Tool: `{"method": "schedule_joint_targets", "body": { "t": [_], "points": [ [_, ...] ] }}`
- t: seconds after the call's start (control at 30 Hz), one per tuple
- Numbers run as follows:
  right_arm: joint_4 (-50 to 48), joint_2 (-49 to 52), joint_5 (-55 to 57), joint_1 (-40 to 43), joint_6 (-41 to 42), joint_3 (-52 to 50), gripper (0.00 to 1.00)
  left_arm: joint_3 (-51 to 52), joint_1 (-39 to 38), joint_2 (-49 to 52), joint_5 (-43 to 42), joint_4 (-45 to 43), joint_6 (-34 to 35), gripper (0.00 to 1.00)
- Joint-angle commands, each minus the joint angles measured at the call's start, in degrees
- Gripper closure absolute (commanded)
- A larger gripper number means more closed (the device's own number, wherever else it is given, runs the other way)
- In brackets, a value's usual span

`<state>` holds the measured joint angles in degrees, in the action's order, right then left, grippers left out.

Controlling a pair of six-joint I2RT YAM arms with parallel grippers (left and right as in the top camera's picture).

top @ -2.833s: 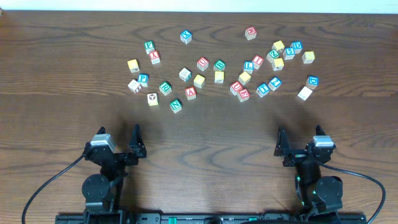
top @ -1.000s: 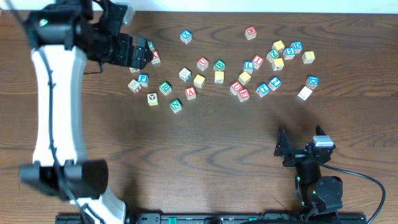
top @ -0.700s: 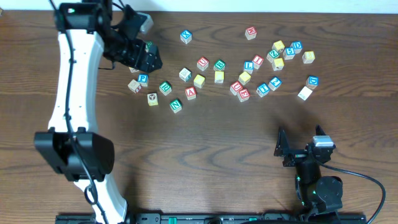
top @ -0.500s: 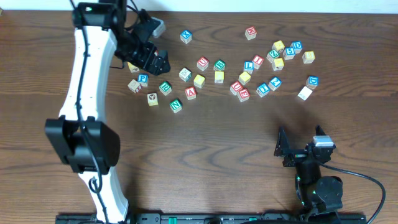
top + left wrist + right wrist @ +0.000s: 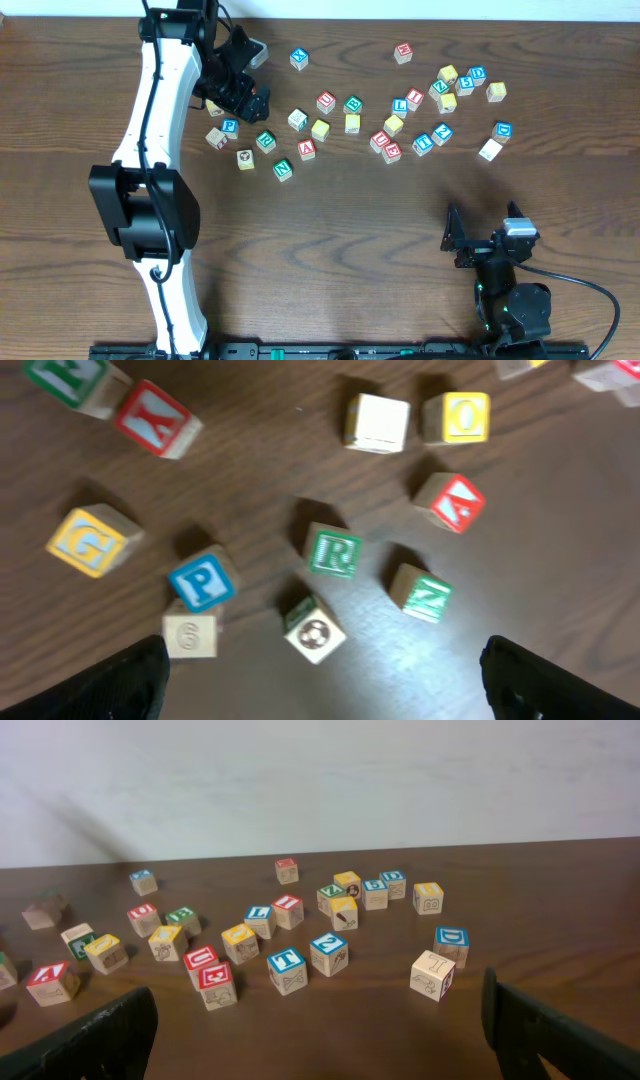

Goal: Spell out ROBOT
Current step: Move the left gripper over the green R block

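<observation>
One arm (image 5: 165, 90), the left, farther right above R block (image 5: 333, 553)

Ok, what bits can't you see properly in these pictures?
Overhead: the left gripper hides whatever lies under it.
Left wrist: the green block is cut by the top edge, so its letter is incomplete.
Right wrist: the far blue block is too small to read.
Overhead: the white block has a face too small to read.
</observation>
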<state>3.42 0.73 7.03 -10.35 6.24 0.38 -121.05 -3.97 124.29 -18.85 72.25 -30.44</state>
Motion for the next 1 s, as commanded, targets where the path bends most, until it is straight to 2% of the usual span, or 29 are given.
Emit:
{"method": "schedule_joint_targets", "body": {
  "t": [0.0,0.13,0.47,0.97],
  "points": [
    [0.2,-0.2,-0.1,0.3,-0.7,-0.1,0.01,0.6,-0.3,0.3,3.7,-1.0,-0.8,0.02],
    [0.2,-0.2,-0.1,0.3,-0.7,-0.1,0.01,2.6,-1.5,0.3,6.6,-2.5,-0.4,0.02],
    [0.2,-0.2,-0.1,0.3,-0.7,-0.1,0.01,8.9,-4.3,0.3,6.7,-6.4,-0.4,0.02],
    [0.2,-0.1,-0.1,0.3,-0.7,-0.1,0.01,19.0,-4.5,0.3,6.7,-14.9,-0.4,0.02]
  ]
}}
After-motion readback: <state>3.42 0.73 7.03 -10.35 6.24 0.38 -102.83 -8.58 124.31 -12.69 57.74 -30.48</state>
